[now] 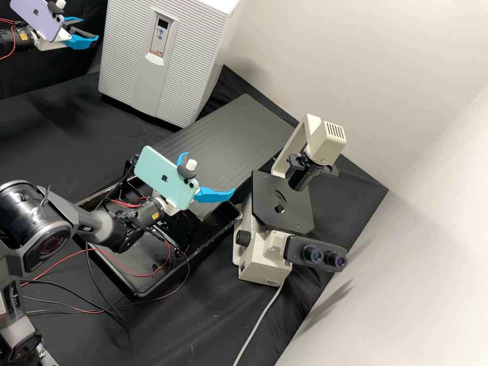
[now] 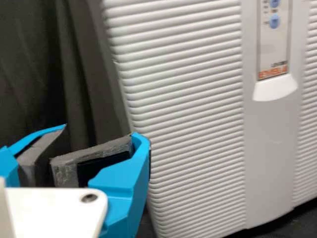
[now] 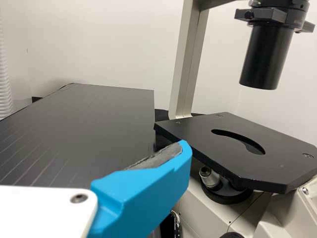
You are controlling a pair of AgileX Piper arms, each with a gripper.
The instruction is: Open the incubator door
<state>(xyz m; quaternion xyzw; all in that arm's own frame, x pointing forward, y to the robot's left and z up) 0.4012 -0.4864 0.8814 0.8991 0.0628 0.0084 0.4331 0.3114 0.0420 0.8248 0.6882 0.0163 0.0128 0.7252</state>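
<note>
So the incubator [image 1: 192, 56] is at the back of the bench [image 1: 213, 305], door side just past the left gripper's [image 1: 90, 28] fingers, which have a narrow gap. Right gripper's [image 1: 209, 173] fingers are wide, nearer the microscope [image 1: 278, 203].

light was bright, soft grey shadows lay on the pale wall [image 1: 417, 254], glints dotted the black tray [image 1: 230, 225]

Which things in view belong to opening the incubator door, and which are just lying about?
For the job:
- incubator
- white lip on its front, perhaps the door grip
- left hand, the nearer one to it

Just around:
- microscope
- black tray
- dark board
- right hand, open, beside the microscope
</note>
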